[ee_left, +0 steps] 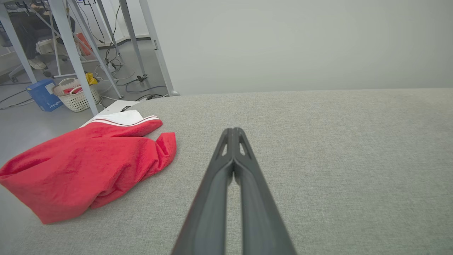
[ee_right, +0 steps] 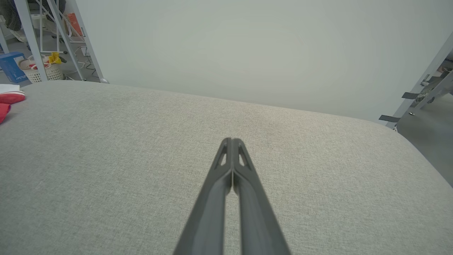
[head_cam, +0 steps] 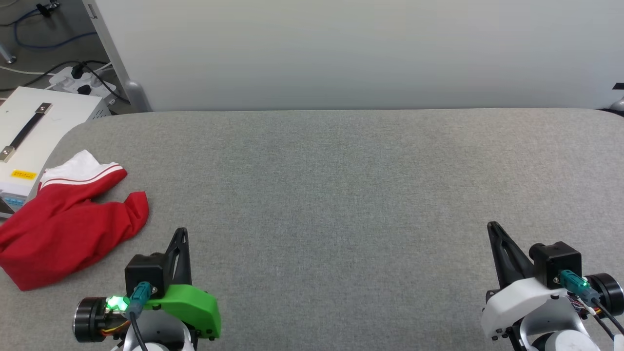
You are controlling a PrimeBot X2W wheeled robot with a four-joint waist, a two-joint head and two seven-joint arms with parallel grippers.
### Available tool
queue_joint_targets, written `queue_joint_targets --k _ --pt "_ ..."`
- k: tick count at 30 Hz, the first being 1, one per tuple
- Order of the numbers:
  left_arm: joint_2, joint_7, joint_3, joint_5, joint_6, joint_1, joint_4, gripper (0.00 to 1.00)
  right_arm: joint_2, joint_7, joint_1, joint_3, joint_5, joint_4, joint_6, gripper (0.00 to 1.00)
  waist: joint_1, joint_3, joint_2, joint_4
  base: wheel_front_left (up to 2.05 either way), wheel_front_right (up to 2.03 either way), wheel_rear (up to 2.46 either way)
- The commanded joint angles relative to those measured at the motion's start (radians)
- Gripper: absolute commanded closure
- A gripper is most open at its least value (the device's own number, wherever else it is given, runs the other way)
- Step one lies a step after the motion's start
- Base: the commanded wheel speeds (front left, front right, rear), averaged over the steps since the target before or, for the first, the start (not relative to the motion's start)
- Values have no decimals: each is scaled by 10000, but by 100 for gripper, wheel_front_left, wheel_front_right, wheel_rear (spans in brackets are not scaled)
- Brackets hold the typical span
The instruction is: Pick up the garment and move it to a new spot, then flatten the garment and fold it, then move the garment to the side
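Grey fabric-covered surface [head_cam: 341,195], rounded corners, a pale wall panel [head_cam: 341,48] standing along its far edge.

The garment [head_cam: 68,224] lies at the left end of the surface, in a crumpled heap. It is mostly red cloth, bunched and creased. One white sleeve with red-and-white striped trim shows on the side of the heap toward the surface's far edge. The heap's outer folds reach the surface's left edge; whether they hang over it I cannot tell.

Left gripper [head_cam: 181,234], green housing, sits over the near edge of the surface toward its left end, just beside the garment and not touching it. Jaws pressed together, the two dark fingers meeting along their length, nothing between them.

Right gripper [head_cam: 492,226], white housing, sits over the near edge toward the right end of the surface, well apart from the garment. Jaws likewise pressed together, holding nothing.

Off the left end of the surface: a white box [head_cam: 29,131] with a black strap handle and a yellow label, a power strip [head_cam: 80,80] with cables on the floor beyond it, and farther off a woven basket [ee_left: 76,97] beside a blue box [ee_left: 44,95] among metal frame legs.
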Motion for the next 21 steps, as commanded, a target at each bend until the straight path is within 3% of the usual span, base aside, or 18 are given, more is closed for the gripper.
queue_joint_targets --k 1,17,18,21 --pt "-47 -7 12 95 34 -175 -22 100 3 28 -163 12 -99 20 -9 100 0 0 0 0 0 0 0" --pt "-47 -7 12 95 34 -175 -22 100 3 28 -163 12 -99 20 -9 100 0 0 0 0 0 0 0" --pt "0 0 0 0 0 0 0 0 0 0 0 0 0 0 -2 0 0 0 0 0 0 0 0" --pt "2 2 -2 -4 0 12 4 0 0 0 4 -2 6 0 0 0 0 0 0 0 0 0 0"
